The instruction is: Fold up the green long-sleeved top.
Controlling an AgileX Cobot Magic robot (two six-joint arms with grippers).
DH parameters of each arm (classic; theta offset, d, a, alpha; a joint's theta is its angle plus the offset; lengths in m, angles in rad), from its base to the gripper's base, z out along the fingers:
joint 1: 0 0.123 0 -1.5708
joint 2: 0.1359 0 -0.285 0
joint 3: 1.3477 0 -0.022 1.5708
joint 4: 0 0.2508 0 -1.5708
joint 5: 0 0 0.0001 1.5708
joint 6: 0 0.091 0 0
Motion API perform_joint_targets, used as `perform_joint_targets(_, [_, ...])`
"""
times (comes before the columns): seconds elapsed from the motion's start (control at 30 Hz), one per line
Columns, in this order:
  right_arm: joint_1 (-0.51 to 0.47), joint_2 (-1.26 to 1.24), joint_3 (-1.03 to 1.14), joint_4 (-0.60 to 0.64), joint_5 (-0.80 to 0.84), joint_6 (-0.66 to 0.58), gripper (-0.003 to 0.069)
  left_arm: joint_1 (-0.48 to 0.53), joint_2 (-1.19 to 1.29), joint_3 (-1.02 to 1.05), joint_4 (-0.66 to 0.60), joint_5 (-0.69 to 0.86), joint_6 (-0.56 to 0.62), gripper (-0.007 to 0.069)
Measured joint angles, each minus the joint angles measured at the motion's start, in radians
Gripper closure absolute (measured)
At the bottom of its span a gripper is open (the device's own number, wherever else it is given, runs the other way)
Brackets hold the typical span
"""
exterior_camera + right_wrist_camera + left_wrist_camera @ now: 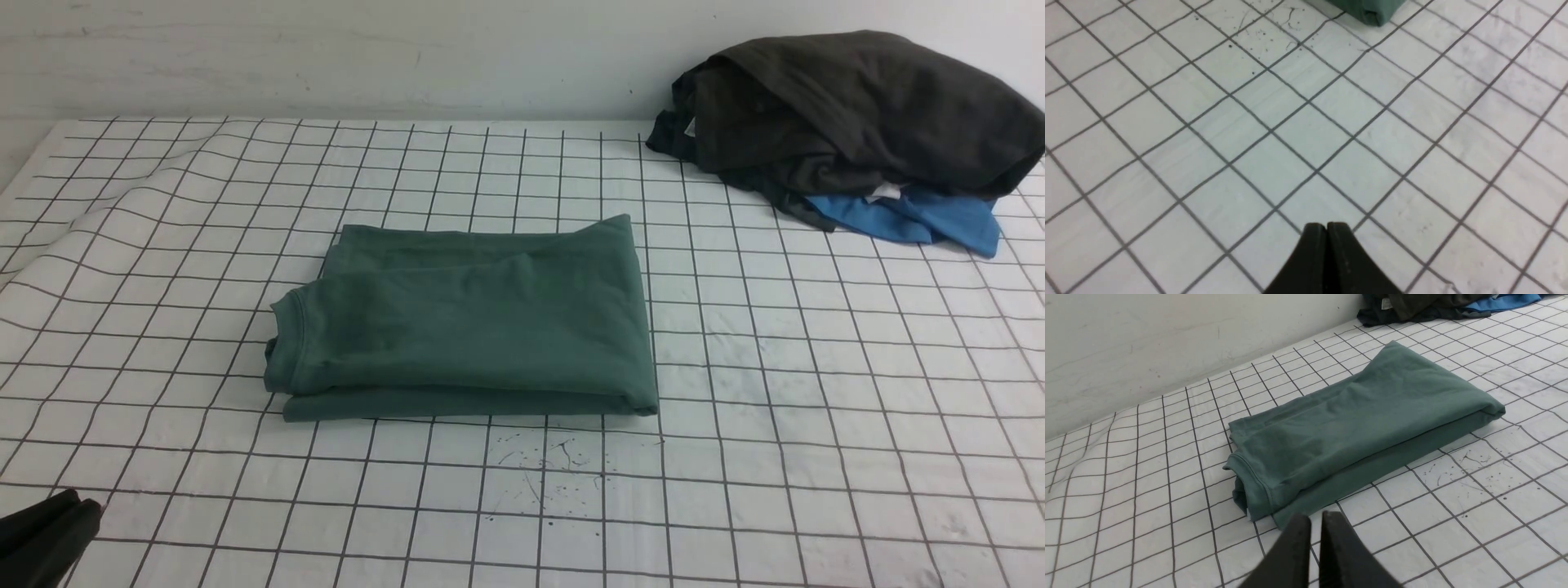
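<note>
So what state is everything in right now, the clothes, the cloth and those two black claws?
Green long-sleeved cotton top: folded into a flat rectangle, nothing touching it.
Dark grey-brown garments: crumpled in a heap.
Bright blue garment: mostly buried under that heap.
White gridded cloth: rumpled at far left.
Left gripper: shut, empty.
Right gripper: shut, empty.

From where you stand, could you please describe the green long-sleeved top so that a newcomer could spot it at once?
On the white gridded table cover, look near the middle, well clear of the clothes heap in the far right corner. The green long-sleeved top lies there folded into a flat rectangle, the only green item; the heap is dark grey-brown and bright blue.
</note>
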Motion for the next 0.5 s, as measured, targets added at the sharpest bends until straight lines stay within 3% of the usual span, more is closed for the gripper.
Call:
perform_joint_targets(0.2, [-0.187, -0.413, 0.149, -0.106, -0.014, 0.029, 0.0673, 0.0, 0.0, 0.0, 0.0, 0.003, 0.0, 0.0601])
perform_joint_targets(0.37, [-0.353, -0.46, 0.205, -0.109, -0.081, 0.144, 0.0673, 0.0, -0.001, 0.001, -0.003, 0.007, 0.001, 0.0601])
perform_joint_targets(0.5, [-0.41, -0.46, 0.21, -0.095, -0.109, 0.201, 0.0673, -0.001, -0.001, 0.001, -0.007, 0.017, 0.001, 0.0601])
